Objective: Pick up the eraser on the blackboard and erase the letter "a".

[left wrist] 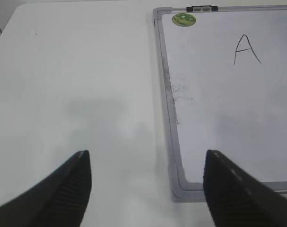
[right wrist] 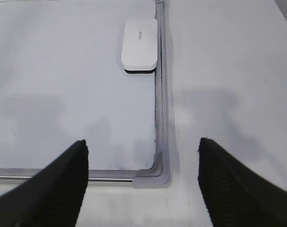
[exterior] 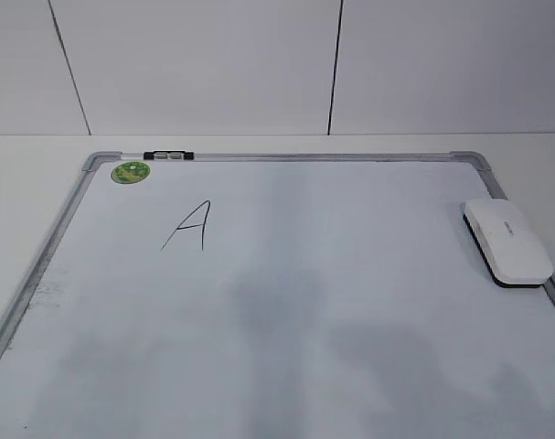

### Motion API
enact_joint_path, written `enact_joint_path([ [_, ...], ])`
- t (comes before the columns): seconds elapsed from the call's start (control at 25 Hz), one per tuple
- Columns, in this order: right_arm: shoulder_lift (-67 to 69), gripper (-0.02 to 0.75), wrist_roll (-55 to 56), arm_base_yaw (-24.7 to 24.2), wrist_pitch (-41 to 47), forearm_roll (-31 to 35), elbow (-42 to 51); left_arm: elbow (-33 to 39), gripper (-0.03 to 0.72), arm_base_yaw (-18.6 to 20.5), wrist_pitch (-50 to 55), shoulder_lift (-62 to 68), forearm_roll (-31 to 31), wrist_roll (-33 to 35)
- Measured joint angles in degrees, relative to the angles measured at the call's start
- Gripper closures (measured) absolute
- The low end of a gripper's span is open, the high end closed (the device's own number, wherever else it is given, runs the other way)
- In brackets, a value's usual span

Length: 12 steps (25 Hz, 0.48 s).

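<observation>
The eraser [exterior: 506,242] lies on the right side of the whiteboard [exterior: 286,302], right beside the grey frame. In the right wrist view the eraser [right wrist: 140,46] sits straight ahead of the right claw [right wrist: 143,182] and a little to its left, with its long side running away from the claw, along the frame. The right claw is wide open and holds nothing. The left claw [left wrist: 145,182] is wide open too, and it hangs over the board's left near corner, well apart from the eraser. So the right arm is nearer and looks like the one to pick it up. Only 1 letter shows on the board, a tall pointed A [exterior: 191,225]. No small round "a" can be seen anywhere. Neither arm shows in the outside view.
</observation>
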Motion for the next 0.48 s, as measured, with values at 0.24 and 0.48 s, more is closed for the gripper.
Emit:
enact_joint_path([
  [0.24, 0.0, 0.162, 0.0, 0.0, 0.0, 0.0, 0.0, 0.0, 0.132, 0.0, 0.0, 0.0, 0.0, 0.0],
  [0.48, 0.0, 0.162, 0.0, 0.0, 0.0, 0.0, 0.0, 0.0, 0.132, 0.0, 0.0, 0.0, 0.0, 0.0],
])
